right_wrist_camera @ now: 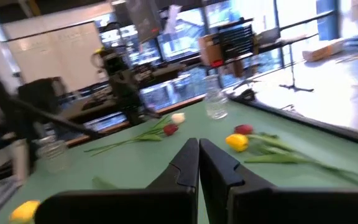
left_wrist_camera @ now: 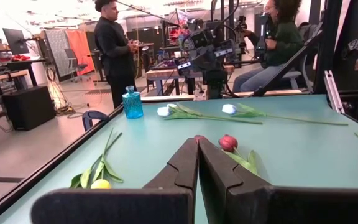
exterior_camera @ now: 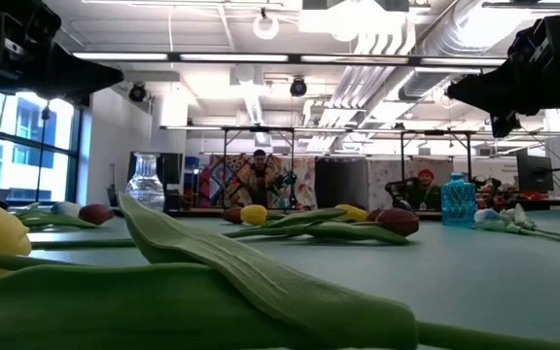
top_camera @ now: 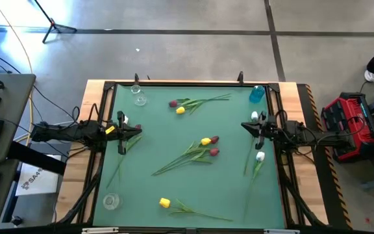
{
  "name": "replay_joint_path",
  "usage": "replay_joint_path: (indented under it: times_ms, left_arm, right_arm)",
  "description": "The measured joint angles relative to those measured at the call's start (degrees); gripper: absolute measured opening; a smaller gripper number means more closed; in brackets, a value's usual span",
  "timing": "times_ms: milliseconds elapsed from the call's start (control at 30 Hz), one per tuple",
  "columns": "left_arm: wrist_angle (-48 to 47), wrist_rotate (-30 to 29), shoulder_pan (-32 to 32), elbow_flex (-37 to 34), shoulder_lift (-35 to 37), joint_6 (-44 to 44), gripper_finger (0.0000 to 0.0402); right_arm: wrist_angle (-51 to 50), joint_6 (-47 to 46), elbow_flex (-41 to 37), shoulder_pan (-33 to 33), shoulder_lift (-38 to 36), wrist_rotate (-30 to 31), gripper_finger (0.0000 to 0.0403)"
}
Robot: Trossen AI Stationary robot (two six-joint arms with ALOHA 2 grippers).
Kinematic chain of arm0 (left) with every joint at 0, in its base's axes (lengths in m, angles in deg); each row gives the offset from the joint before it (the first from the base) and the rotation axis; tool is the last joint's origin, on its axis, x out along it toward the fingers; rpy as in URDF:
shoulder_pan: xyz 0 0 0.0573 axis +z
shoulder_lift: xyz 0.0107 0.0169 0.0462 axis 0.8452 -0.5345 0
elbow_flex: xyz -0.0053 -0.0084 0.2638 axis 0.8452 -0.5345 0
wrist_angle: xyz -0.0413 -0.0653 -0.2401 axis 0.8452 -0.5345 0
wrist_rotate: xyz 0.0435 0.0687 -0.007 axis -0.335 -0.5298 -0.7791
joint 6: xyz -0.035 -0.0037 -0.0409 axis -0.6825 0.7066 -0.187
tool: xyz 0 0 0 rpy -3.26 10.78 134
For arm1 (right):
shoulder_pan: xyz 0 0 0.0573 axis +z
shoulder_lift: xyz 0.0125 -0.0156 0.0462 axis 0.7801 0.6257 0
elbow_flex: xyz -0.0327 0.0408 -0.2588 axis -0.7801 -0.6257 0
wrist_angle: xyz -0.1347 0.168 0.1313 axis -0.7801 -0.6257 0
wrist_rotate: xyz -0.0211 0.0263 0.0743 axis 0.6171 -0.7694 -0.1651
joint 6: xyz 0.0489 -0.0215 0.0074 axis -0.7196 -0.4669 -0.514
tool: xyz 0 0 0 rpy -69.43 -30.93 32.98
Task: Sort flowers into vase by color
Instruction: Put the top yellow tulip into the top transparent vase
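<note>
Slender-stemmed fabric flowers [top_camera: 203,148] are seen scattered across the smooth green tabletop [top_camera: 174,188] between a clear glass vase [top_camera: 139,96] and a blue one [top_camera: 257,93], both dark claws [left_wrist_camera: 197,163] [right_wrist_camera: 199,160] clenched, holding nothing

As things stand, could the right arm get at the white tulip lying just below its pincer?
Probably yes: the right pincer, shut, sits close above the white tulip, with only bare mat between them.
</note>
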Motion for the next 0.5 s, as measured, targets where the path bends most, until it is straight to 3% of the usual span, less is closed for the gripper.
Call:
replay_joint_path:
  times_ms: [267, 500]
  left_arm:
    - [3.64, -0.01, -0.01, -0.02, 0.02, -0.02, 0.0]
    - [8.23, -0.1, -0.01, -0.02, 0.02, -5.29, 0.0]
  right_arm:
    - [3.24, -1.72, -0.01, -0.01, 0.04, 8.56, 0.0]
    - [4.78, 1.01, 1.76, 0.0, 0.05, 8.49, 0.0018]
